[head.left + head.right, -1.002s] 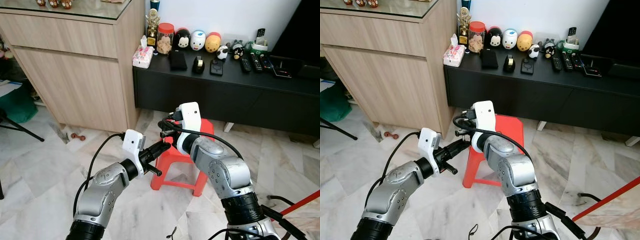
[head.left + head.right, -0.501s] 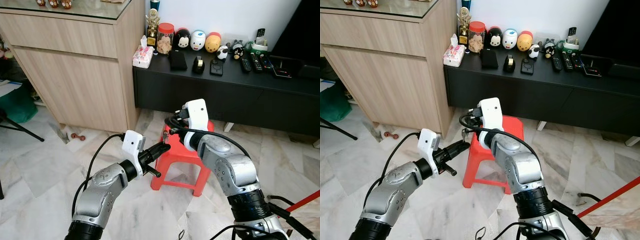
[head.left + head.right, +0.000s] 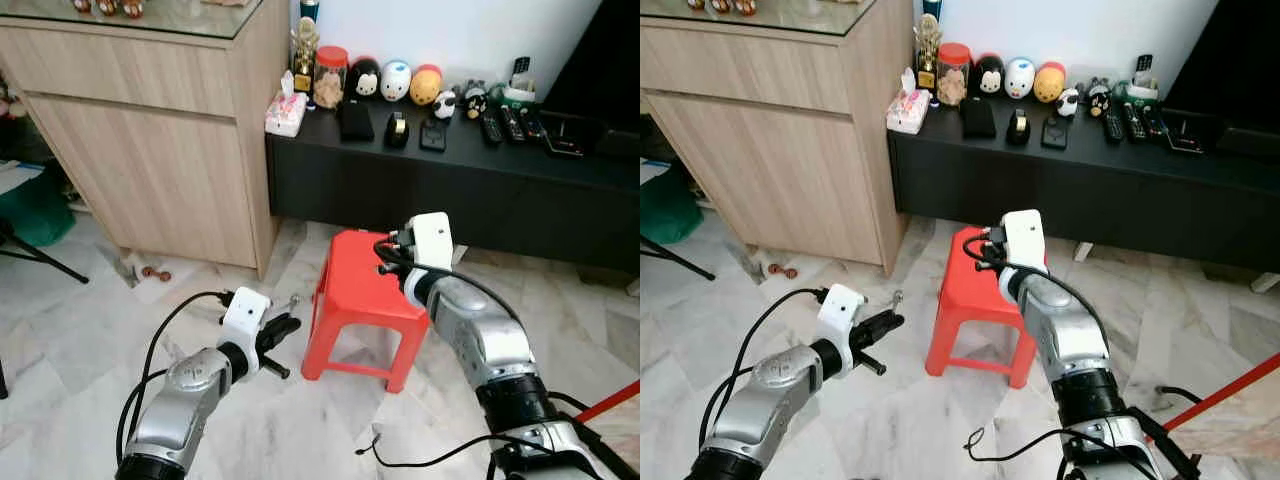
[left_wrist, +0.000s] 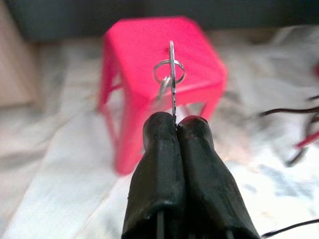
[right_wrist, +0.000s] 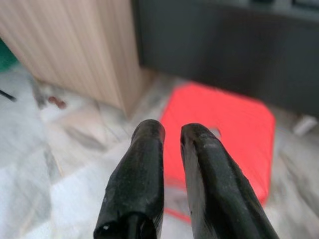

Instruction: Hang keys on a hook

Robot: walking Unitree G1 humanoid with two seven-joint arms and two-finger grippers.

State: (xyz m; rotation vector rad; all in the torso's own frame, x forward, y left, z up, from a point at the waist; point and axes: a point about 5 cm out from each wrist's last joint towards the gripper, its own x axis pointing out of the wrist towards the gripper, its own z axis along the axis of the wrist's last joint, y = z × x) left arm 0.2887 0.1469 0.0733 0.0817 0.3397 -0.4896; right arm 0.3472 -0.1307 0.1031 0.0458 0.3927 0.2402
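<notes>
- You are looking at one red stool [image 3: 362, 283] standing on the marble floor [image 3: 80, 340], near the black TV console [image 3: 450, 180] and right of the wooden cabinet [image 3: 140, 150].
- You are holding one set of keys [image 4: 171, 79] in the left gripper [image 4: 176, 122]: a single key blade and one ring are showing, and whether more keys are hanging behind them you cannot tell.
- Its two black fingers [image 4: 159, 149] are pressing tight together on the base of the key, which is standing edge-on out of the tips with the ring threaded near its far end.
- In the head views the left gripper is hovering low, just left of the stool and apart from it, with the keys sticking up from its tip.
- Your right gripper [image 5: 172, 130] is holding nothing; its fingers are sitting narrowly apart with a slim gap between them, pointing well forward over the back right part of the stool's top.
- On the console you are seeing one tissue pack [image 3: 285, 112], one red-lidded jar [image 3: 328, 76], a row of about five small round figures [image 3: 396, 81], and several remotes [image 3: 505, 122] at the far right.
- No writing or brand is sharp enough to read anywhere.
- One small reddish-brown dumbbell-shaped object is lying on the floor by the cabinet's foot.
</notes>
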